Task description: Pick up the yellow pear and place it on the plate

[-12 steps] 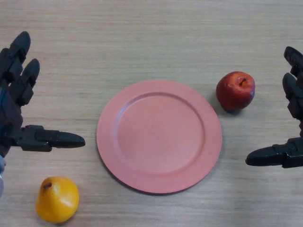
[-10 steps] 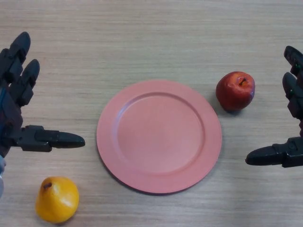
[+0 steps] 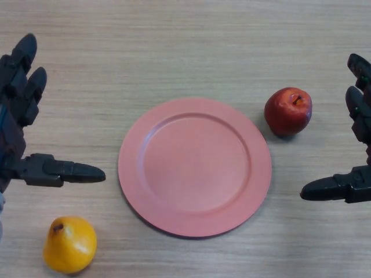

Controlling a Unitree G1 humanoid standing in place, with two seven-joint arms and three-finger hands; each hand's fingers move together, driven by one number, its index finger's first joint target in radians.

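The wooden table [image 3: 185, 46] holds a pink plate [image 3: 195, 167] in the middle. The left hand [image 3: 17, 133] and right hand [image 3: 356, 145] hover at the sides, fingers spread apart, holding nothing. A red apple [image 3: 288, 111] sits beside the plate. The yellow pear [image 3: 69, 244] lies below the left thumb.

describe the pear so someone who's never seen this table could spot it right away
Start at the pink plate in the middle of the wooden table. Go to its near left, just below the left hand: the yellow pear lies there. It is the only yellow fruit; the other, a red apple, sits right of the plate.
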